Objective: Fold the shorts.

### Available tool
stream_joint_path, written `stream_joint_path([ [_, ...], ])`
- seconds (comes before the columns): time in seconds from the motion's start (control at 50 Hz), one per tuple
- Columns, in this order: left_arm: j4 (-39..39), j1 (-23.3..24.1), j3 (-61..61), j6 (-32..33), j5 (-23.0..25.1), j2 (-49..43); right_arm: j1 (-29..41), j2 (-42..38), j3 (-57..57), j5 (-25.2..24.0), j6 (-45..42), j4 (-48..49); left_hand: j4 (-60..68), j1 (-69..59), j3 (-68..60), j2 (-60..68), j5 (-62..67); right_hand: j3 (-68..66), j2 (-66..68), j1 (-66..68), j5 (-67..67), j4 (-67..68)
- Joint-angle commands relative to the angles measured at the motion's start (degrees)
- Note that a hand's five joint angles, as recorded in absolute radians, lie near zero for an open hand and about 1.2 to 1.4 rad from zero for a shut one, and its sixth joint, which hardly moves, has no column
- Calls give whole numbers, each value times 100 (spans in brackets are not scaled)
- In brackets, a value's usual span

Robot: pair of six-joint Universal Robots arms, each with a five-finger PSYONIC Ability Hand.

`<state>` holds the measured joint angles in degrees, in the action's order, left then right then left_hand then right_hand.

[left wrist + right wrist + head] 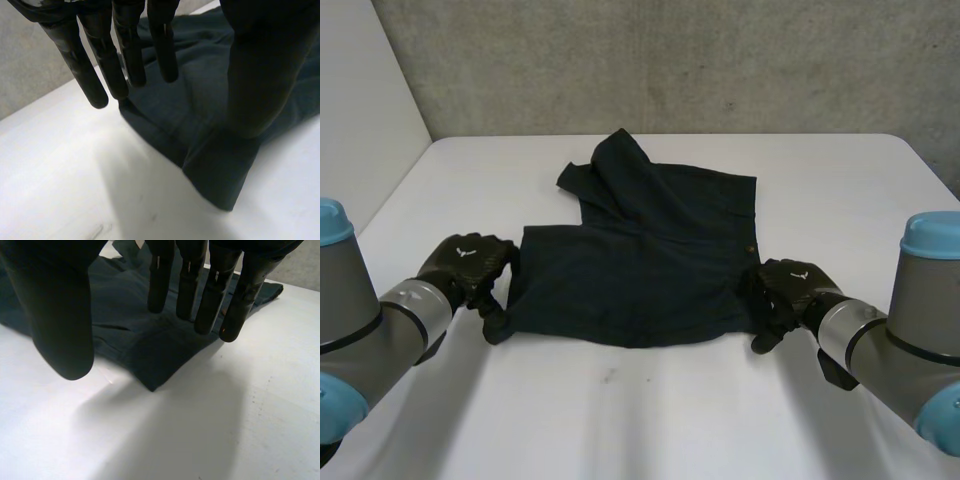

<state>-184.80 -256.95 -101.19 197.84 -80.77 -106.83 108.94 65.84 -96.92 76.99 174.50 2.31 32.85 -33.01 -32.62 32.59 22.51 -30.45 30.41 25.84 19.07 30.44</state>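
Dark navy shorts (640, 260) lie on the white table (640, 420), their far part folded over into a rumpled peak. My left hand (465, 262) is at the shorts' near left corner. In the left wrist view its fingers (125, 55) hang straight above the cloth's edge (200, 100), and its thumb (260, 65) stands over the corner; nothing is pinched. My right hand (788, 288) is at the near right corner. In the right wrist view its fingers (200, 285) and thumb (60, 305) are straight and spread above the corner of the shorts (150, 345), holding nothing.
A grey wall (670, 60) runs behind the table and a white panel (360, 120) stands at the left. Bare tabletop stretches in front of the shorts and to both sides.
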Motion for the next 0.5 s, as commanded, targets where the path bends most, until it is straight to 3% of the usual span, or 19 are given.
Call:
stream_joint_path([
  [0.02,49,-215,82,0,131,-232,127,-273,77,219,-74,313,1252,-1236,-1275,1278,1286,-739,742,1200,877,739],
  [0.16,49,-241,91,0,527,-312,180,-466,138,343,-127,392,1201,-1186,-1225,1227,1236,-840,843,1301,978,841],
  [0.5,32,-197,100,96,553,-567,382,-703,419,360,-101,498,1184,-1169,-1208,1210,1219,-1176,1179,1636,1314,1176],
])
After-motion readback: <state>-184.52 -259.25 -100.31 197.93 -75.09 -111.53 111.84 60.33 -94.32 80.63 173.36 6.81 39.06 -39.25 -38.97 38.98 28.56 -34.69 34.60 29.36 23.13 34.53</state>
